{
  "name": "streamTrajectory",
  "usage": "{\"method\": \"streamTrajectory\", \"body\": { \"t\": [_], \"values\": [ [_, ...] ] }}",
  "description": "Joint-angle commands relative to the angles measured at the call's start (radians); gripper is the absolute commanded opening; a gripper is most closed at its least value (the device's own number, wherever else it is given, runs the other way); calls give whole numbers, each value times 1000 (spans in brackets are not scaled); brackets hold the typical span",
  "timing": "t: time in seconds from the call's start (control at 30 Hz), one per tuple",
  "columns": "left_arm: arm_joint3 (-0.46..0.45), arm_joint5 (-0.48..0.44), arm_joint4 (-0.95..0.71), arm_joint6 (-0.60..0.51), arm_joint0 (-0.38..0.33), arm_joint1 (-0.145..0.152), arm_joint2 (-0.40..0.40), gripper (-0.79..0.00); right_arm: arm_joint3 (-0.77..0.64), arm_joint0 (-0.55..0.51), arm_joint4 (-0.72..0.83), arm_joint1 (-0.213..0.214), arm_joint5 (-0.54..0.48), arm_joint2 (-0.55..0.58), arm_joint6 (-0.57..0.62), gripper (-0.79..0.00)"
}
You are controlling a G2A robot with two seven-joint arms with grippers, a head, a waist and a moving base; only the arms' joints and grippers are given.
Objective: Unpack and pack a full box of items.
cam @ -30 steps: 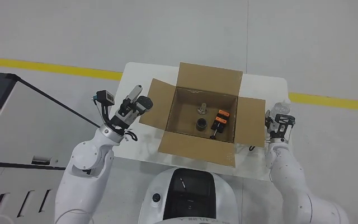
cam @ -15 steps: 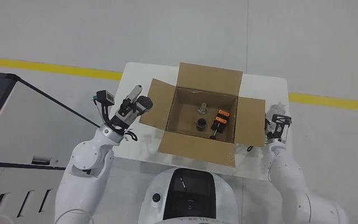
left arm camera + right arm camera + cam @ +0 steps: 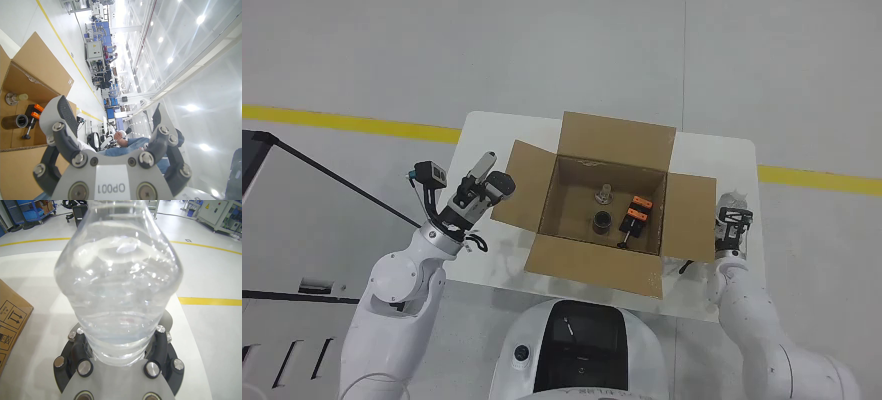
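An open cardboard box stands mid-table with all flaps folded out. Inside lie a dark metal cylinder, a flanged shaft and a black clamp with orange jaws; the left wrist view shows the cylinder and clamp too. My left gripper hovers beside the box's left flap, open and empty, tilted upward. My right gripper is past the right flap, near the table's right edge, shut on a clear water bottle that stands upright above the table.
The white table has bare strips on each side of the box. A box corner lies close beside the held bottle. A yellow floor line runs behind the table.
My right gripper has drawn slightly back toward the table's near edge and inward with the bottle. The left arm and the box contents have not moved.
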Motion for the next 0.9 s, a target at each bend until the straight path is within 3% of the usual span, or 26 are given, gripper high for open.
{"method": "streamTrajectory", "body": {
  "t": [0.0,0.07,0.13,0.2,0.67,0.87],
  "values": [
    [0,0,0,0,0,0,0,0,2,-2,5,-1,9,-6,-1,-708],
    [0,0,0,0,0,0,0,0,2,-3,9,-1,12,-11,0,-523],
    [0,0,0,0,0,0,0,0,2,-4,13,-1,15,-15,1,-425],
    [0,0,0,0,0,0,0,0,1,-5,17,0,18,-20,2,0],
    [0,0,0,0,0,0,0,0,-11,-15,36,9,26,-49,-21,0],
    [0,0,0,0,0,0,0,0,-33,-40,27,21,13,-63,-90,0]
  ]
}}
